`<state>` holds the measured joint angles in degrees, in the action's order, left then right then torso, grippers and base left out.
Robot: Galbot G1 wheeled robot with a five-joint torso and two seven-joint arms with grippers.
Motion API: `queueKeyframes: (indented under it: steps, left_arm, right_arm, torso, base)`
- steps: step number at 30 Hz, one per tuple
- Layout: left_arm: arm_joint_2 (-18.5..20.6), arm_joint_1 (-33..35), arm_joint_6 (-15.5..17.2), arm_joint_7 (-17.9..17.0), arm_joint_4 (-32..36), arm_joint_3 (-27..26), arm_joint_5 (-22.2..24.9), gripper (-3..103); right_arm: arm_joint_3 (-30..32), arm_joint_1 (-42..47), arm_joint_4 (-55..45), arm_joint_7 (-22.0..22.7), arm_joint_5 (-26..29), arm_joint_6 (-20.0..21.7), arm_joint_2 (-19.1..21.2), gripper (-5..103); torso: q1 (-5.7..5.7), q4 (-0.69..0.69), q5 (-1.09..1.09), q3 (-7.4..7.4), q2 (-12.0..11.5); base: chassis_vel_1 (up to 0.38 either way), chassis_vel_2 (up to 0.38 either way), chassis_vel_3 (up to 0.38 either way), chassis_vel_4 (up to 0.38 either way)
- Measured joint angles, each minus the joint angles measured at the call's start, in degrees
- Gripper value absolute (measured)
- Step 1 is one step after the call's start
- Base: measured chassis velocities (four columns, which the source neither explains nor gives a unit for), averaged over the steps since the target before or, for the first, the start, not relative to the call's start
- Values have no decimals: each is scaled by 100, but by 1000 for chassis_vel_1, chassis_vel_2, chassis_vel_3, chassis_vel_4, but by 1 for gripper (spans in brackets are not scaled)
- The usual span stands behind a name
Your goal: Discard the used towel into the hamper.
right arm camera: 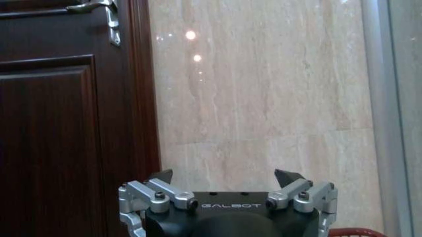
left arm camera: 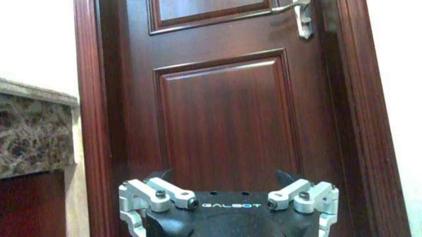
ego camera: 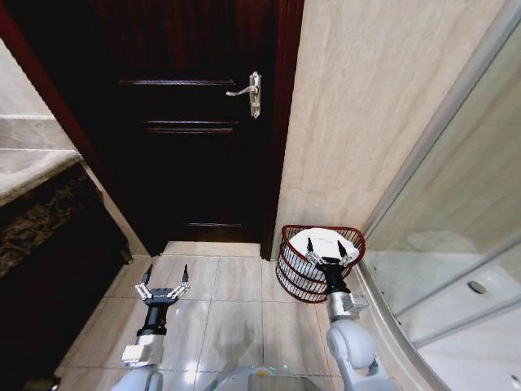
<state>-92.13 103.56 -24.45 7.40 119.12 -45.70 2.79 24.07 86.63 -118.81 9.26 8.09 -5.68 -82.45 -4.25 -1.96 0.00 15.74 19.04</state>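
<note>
Spreading empty jaws, both grippers idle: right gripper over hamper holding towel, left gripper above floor.

1. The hamper, a small round basket of dark red-brown open weave, stands upright on the tiled floor, in the corner beside the beige wall.
2. The white towel lies inside it.

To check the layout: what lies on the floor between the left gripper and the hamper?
In the head view, bare floor tiles lie between the left gripper and the hamper; nothing stands there.
</note>
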Motion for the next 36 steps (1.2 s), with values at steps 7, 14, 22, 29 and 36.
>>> queueKeyframes:
  steps: [7, 14, 22, 29, 36]
  left_arm:
    - [0, -25, -5, -7, -29, -13, -21, 100]
    - [0, -37, -14, -12, -67, -12, -8, 100]
    - [0, -38, -14, -20, -55, -20, -2, 100]
    - [0, -47, -15, -19, -17, -14, -17, 100]
    - [0, -58, -2, -11, -1, 5, -66, 100]
  right_arm:
    - [-32, -19, -11, 0, -16, 0, -12, 100]
    - [-34, -18, -11, 7, -31, 4, -11, 100]
    - [-46, -37, -18, 17, -53, 19, -14, 100]
    - [-17, -23, -48, 17, -54, 26, -9, 100]
    - [62, 67, -121, -40, -52, 74, -3, 100]
  torso:
    - [-44, -1, 0, 102, 149]
    - [-78, 0, 0, 151, 231]
    - [-141, 0, 0, 248, 390]
    - [-185, 0, 0, 344, 531]
    - [-232, 0, 0, 429, 663]
  base:
    - [36, 31, 35, 35]
    - [8, 17, 7, 8]
    - [0, 0, 0, 0]
    - [0, 0, 0, 0]
    - [0, 0, 0, 0]
